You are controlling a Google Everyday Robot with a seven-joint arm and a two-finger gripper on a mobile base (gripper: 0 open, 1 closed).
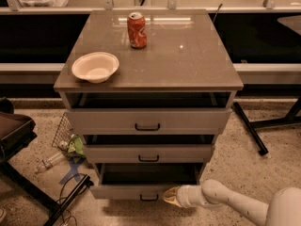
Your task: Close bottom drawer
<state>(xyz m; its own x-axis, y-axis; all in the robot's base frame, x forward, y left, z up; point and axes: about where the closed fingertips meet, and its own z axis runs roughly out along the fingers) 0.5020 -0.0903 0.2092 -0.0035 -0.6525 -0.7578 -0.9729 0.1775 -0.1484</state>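
Observation:
The bottom drawer (pixel 127 191) is the lowest of three pale grey drawers in the cabinet. It stands partly pulled out, with a short stretch of its dark tray showing behind the flat front and black bar handle (pixel 149 197). My gripper (pixel 170 195) comes in from the lower right on a white arm. Its tip rests against the right part of the drawer front, just right of the handle.
The top drawer (pixel 147 120) and middle drawer (pixel 148 153) also stand slightly open. A white bowl (pixel 95 66) and a red soda can (pixel 137 30) sit on the cabinet top. A wire basket and litter (pixel 66 140) lie on the floor at the left, beside black chair legs (pixel 28 187).

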